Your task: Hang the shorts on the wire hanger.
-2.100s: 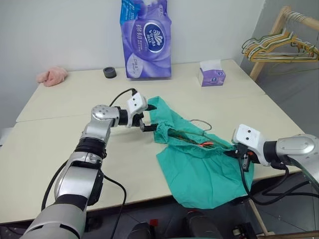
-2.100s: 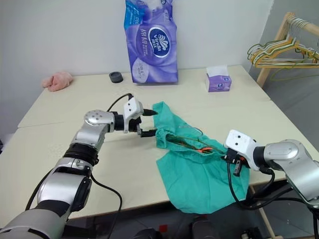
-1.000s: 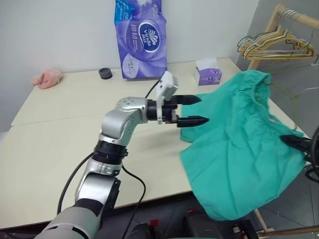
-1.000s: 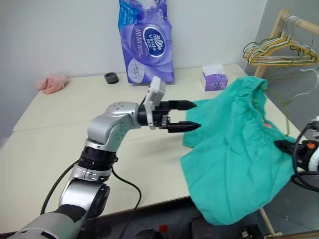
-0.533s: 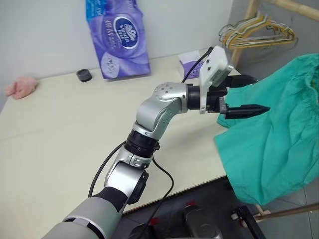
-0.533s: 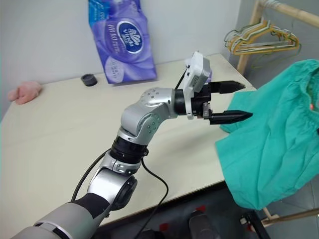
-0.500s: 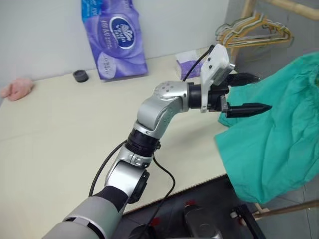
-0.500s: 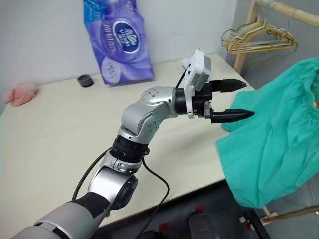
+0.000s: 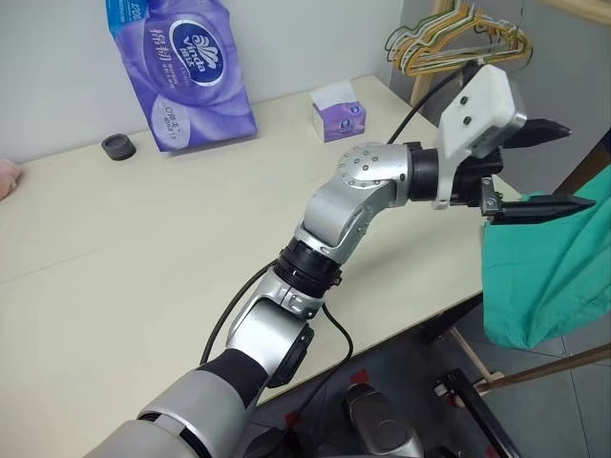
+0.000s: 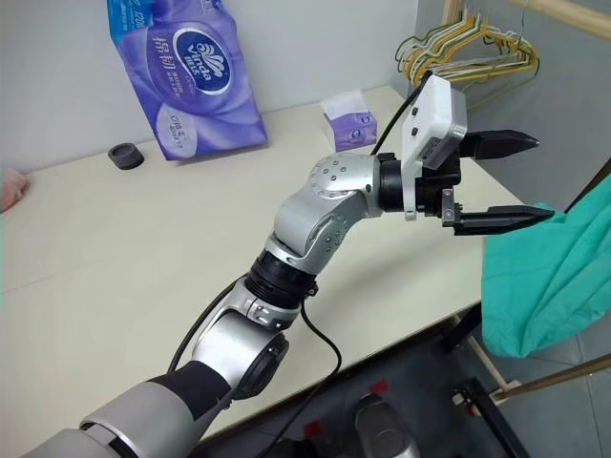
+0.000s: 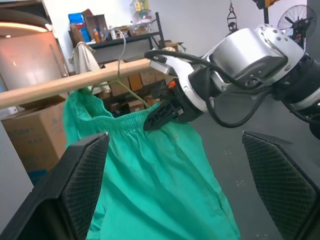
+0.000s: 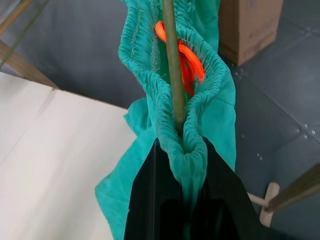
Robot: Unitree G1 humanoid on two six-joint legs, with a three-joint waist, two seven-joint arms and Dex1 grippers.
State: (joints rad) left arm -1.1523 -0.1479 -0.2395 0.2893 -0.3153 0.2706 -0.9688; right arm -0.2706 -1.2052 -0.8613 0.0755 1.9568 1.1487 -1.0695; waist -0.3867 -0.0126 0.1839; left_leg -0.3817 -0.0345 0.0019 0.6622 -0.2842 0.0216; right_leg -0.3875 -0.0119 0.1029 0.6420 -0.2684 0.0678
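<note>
The teal-green shorts hang in the air past the table's right edge. My right gripper is shut on their gathered waistband. The wire hanger runs as a thin olive bar through the waistband, straight into that grip, beside an orange strip. In the left wrist view the right gripper pinches the waistband just under a wooden rod, and a thin wire rises from the cloth across the rod. My left gripper is open, held level just left of the shorts, with nothing between its fingers.
A bunch of yellow and green hangers hangs on a wooden rack at the back right. On the table stand a purple tissue pack, a small tissue box and a black cap. A wooden rack foot lies below the shorts.
The view has swung to the right. My right gripper has carried the shorts further right and up, off the table. The open left gripper has followed to the right and risen.
</note>
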